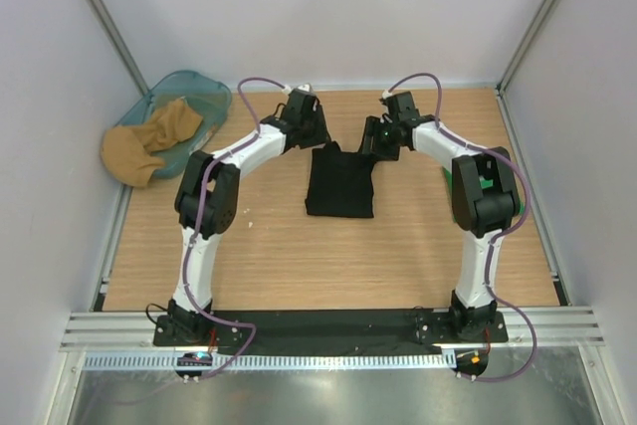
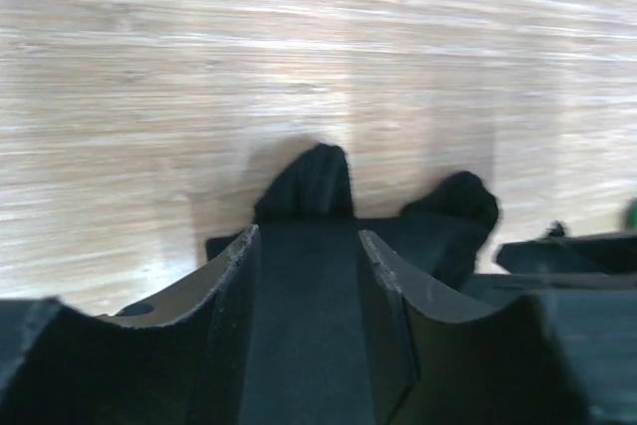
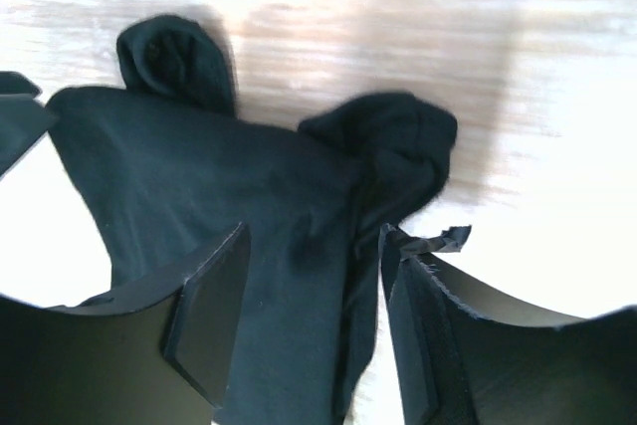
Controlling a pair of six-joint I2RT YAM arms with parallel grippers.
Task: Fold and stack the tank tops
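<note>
The black tank top [image 1: 338, 182] lies folded on the wooden table, its straps toward the far side. My left gripper [image 1: 305, 132] hovers at its far left corner and my right gripper [image 1: 382, 138] at its far right corner. In the left wrist view the left gripper [image 2: 307, 246] is open over the black tank top [image 2: 314, 186], with nothing pinched. The right gripper [image 3: 314, 246] is open too, with the black tank top [image 3: 199, 166] lying flat under the gap. Only a sliver of the green tank top [image 1: 447, 177] shows behind the right arm.
A teal basket [image 1: 204, 87] with a tan cloth [image 1: 149, 141] hanging over it sits at the far left corner. White walls with metal posts enclose the table [image 1: 299, 256]. A frayed bit of tape sticks out from the right finger [image 3: 418, 296].
</note>
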